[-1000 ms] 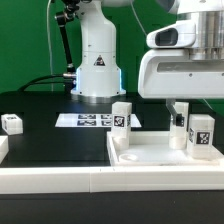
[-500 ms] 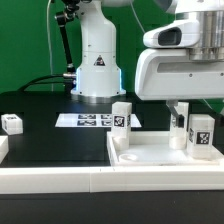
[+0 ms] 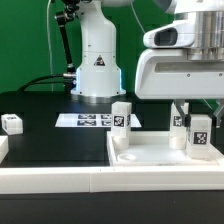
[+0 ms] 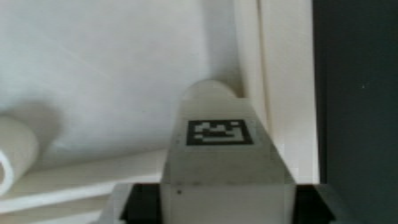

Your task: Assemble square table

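Observation:
The white square table top (image 3: 160,153) lies at the exterior view's lower right. One tagged leg (image 3: 121,118) stands at its far left corner. Two more stand at the exterior view's right, a small one (image 3: 180,126) behind and a larger one (image 3: 200,135) in front. My gripper (image 3: 198,112) hangs straight over that front leg. In the wrist view the tagged leg (image 4: 217,140) sits in the top's corner by the raised rim (image 4: 285,60). My gripper (image 4: 217,205) is shut on it, with the dark fingers (image 4: 143,205) pressed to both its sides.
A loose tagged leg (image 3: 12,124) lies on the black table at the exterior view's left. The marker board (image 3: 92,120) lies before the robot base (image 3: 97,60). A long white rail (image 3: 60,182) runs along the front. A rounded white part (image 4: 15,150) shows in the wrist view.
The jaws have closed in from wide open onto the front right leg. That leg's tag now sits slightly tilted. The arm has barely moved.

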`<state>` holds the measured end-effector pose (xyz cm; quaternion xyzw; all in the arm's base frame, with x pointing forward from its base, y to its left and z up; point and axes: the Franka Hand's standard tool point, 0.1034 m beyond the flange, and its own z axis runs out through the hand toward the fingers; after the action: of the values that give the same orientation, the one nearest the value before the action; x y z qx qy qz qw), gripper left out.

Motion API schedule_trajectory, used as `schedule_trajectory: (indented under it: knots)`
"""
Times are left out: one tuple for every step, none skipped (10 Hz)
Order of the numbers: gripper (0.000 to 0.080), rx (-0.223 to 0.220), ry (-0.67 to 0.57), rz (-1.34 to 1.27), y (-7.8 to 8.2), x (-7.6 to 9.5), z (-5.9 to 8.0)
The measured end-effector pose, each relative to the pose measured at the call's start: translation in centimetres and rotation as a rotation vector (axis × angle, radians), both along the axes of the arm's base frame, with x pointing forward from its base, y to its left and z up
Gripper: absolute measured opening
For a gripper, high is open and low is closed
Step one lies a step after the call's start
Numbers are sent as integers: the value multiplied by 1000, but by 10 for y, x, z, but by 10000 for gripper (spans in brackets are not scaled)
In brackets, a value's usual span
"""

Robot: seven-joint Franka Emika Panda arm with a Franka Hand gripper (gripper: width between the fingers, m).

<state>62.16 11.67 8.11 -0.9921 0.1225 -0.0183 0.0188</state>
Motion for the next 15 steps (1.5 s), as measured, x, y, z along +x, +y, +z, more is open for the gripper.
schedule_trajectory:
  knots:
    - [288, 3, 2, -69, 0, 0, 0]
    - [288, 7, 5, -137, 0, 0, 0]
    - [288, 15, 10, -240, 1, -1, -1]
    - [290, 20, 14, -362, 0, -1, -1]
    - [290, 25, 17, -443, 0, -1, -1]
    - [290, 35, 19, -537, 0, -1, -1]
    - [290, 39, 20, -617, 0, -1, -1]
    - [290, 42, 21, -678, 1, -1, -2]
    - [290, 46, 25, -790, 1, -1, -2]
    - [290, 48, 27, -833, 1, -1, -2]
    - [290, 56, 33, -962, 1, -1, -2]
    - [290, 65, 42, -1096, 0, -1, -2]
    - [290, 64, 51, -1153, -1, -2, -2]
    - [290, 70, 52, -1238, 0, -2, -2]
    - [290, 73, 51, -1266, 0, -2, -3]
